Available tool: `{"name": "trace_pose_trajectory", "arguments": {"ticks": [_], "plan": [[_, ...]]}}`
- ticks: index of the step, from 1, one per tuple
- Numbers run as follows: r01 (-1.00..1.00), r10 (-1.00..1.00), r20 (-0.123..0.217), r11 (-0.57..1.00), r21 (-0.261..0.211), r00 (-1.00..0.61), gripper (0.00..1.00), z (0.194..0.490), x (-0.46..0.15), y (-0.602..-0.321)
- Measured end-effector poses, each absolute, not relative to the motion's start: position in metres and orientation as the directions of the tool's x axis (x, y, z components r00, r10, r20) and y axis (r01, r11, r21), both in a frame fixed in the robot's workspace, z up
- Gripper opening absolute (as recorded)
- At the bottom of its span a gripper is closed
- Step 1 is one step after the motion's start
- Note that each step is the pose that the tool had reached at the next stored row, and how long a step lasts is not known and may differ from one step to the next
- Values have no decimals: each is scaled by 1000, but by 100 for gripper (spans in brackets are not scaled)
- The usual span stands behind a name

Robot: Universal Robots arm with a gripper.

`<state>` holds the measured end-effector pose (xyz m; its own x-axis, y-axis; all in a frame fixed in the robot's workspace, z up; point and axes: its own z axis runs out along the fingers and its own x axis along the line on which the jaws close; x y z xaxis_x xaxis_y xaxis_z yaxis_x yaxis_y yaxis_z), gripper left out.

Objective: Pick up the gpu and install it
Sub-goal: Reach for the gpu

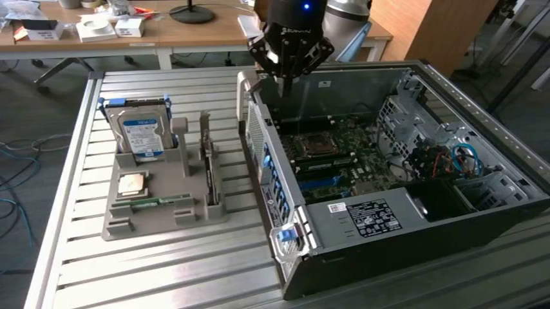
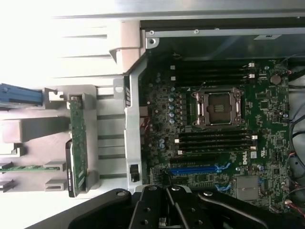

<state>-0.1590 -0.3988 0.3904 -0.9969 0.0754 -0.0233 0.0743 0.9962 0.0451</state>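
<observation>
Grey slatted metal makes up the table (image 1: 129, 270), and two things sit on it side by side. On the exterior view's left is a moulded grey holder (image 1: 163, 222). On the right is an open computer case (image 1: 361, 219) with its motherboard (image 1: 335, 161) exposed. The holder carries a silver hard drive (image 1: 142, 135) standing upright, a processor chip (image 1: 133, 185) lying flat and a narrow memory stick (image 1: 154, 201) in front of it.

The case's perforated end wall (image 1: 257, 138) rises between the holder and the motherboard, with a strip of bare table between it and the holder's edge. From the wrist camera I can see the empty processor socket (image 2: 219, 107) and a blue expansion slot (image 2: 200, 168) on the board.

The gpu (image 1: 208, 164) stands on edge in the holder's slot nearest the case, with its pale bracket at the far end. I see it edge-on from the wrist camera.

My gripper (image 1: 282, 80) hangs above the case's far corner, its fingers drawn together and gripping nothing. The gpu sits lower and towards the exterior view's left, beyond that end wall and apart from the fingers.
</observation>
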Motion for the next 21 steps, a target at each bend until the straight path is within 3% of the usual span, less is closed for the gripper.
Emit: {"name": "trace_pose_trajectory", "arguments": {"ticks": [21], "plan": [[81, 82, -23, 996, 45, -996, 11, 389, -202, -399]]}}
